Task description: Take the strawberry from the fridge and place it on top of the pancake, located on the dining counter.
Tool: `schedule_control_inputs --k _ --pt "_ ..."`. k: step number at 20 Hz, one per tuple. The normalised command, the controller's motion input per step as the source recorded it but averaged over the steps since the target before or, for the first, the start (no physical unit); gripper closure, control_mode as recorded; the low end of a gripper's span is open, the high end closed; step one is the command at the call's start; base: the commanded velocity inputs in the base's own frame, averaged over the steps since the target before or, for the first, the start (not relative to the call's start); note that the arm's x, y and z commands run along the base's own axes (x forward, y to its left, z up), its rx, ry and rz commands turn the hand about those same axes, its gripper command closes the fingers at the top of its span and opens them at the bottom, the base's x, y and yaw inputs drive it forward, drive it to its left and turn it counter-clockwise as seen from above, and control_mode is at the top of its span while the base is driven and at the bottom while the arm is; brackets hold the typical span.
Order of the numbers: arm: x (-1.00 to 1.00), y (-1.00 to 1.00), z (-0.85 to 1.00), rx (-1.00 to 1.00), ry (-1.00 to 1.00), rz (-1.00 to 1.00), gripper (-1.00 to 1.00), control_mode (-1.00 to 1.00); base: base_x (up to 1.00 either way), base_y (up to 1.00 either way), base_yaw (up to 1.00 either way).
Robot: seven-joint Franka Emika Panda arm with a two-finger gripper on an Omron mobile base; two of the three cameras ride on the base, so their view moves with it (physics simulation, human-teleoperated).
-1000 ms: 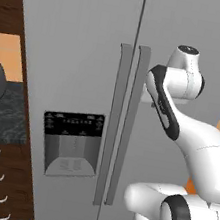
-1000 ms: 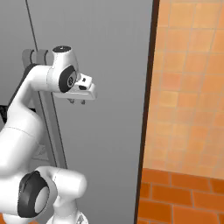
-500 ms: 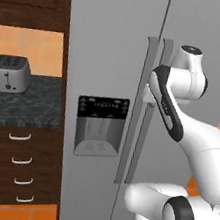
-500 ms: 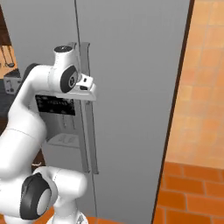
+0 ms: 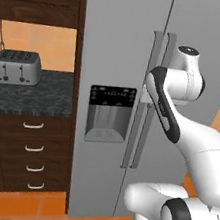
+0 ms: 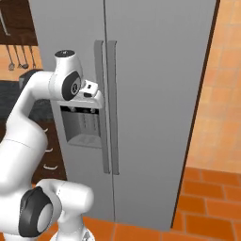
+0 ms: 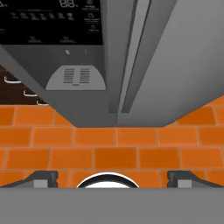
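Observation:
The tall grey fridge (image 5: 120, 32) stands right in front of me with both doors shut. Its two long handles (image 6: 106, 94) run side by side down the middle. The black-panelled water dispenser (image 5: 109, 113) sits in the left door. My gripper (image 7: 113, 177) is open, its two dark fingertips (image 7: 43, 177) far apart with nothing between them. It hangs at dispenser height (image 6: 92, 97), just left of the handles and short of the door, looking down the fridge front (image 7: 175, 65) to the floor. The strawberry is hidden. The pancake and the dining counter are out of view.
Left of the fridge, a dark speckled counter (image 5: 33, 96) carries a silver toaster (image 5: 15, 66) above dark wood drawers (image 5: 29, 149). An orange brick wall (image 6: 221, 94) closes the fridge's right side. Orange tiles (image 7: 113, 144) cover the floor below.
The whole picture has shifted as the base moved, bringing the toaster counter and the dispenser further into view. The arm keeps its pose. The gripper stayed open.

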Motion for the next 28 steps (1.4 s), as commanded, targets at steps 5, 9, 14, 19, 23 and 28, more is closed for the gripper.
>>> schedule_control_inputs --k 5,9,14,19,23,28 --pt "0.00 0.00 0.00 0.00 0.00 0.00 -1.00 1.00 -0.04 -0.35 0.03" --pt "0.00 0.00 0.00 0.00 0.00 0.00 -1.00 1.00 0.00 -0.21 0.06" --pt "0.00 0.00 0.00 0.00 0.00 0.00 -1.00 1.00 0.00 -0.30 0.05" --pt "0.00 0.00 0.00 0.00 0.00 0.00 -1.00 1.00 0.02 -0.49 0.01" --pt "0.00 0.00 0.00 0.00 0.00 0.00 -1.00 1.00 0.00 0.14 0.00" --pt "0.12 0.02 -0.22 -0.07 -0.01 0.03 -1.00 -1.00 0.00 0.07 0.00"
